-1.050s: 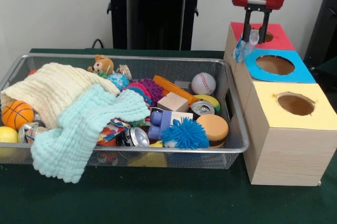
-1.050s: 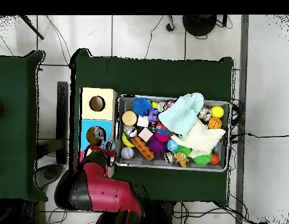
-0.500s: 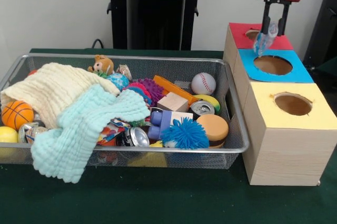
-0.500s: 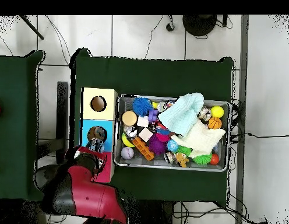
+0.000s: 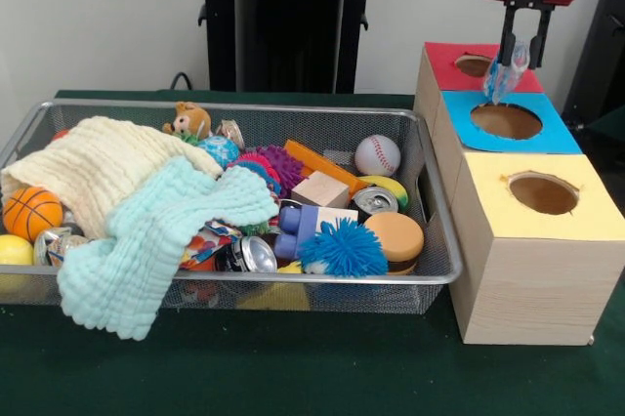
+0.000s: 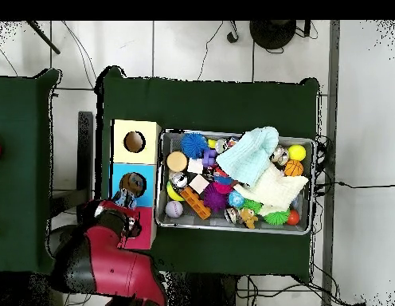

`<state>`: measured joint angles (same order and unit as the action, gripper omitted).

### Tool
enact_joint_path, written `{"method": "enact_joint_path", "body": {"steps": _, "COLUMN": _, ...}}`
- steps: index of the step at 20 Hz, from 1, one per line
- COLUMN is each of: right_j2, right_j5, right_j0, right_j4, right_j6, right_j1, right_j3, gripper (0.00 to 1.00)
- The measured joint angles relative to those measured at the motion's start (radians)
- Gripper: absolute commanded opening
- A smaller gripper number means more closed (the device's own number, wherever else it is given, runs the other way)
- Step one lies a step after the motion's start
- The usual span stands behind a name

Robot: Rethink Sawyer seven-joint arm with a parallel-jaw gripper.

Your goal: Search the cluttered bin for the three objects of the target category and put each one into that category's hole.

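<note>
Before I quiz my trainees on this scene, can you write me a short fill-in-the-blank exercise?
1. The end effector holds a crumpled item above the ___ box top.
2. The box nearest the camera has a ___ top.
3. The baseball lies in the ___.
4. The basketball is partly under a ___ cloth.

Missing words: blue; yellow; bin; cream
</note>
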<state>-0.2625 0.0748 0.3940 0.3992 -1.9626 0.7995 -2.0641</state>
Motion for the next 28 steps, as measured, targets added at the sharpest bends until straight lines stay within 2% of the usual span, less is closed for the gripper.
{"method": "enact_joint_path", "body": {"steps": 18, "right_j2": -0.004, "right_j5": 0.0, "right_j0": -0.052, "right_j4": 0.005, "right_j6": 0.0, "right_j1": -0.037, "right_j3": 0.046, "gripper": 0.0}}
{"method": "enact_joint_path", "body": {"steps": 22, "right_j2": -0.016, "right_j5": -0.007, "right_j0": -0.034, "right_j4": 0.005, "right_j6": 0.0, "right_j1": -0.046, "right_j3": 0.067, "gripper": 0.0}}
{"method": "enact_joint_path", "body": {"steps": 28, "right_j2": -0.066, "right_j5": -0.084, "right_j0": 0.041, "right_j4": 0.026, "right_j6": 0.0, "right_j1": -0.062, "right_j3": 0.115, "gripper": 0.0}}
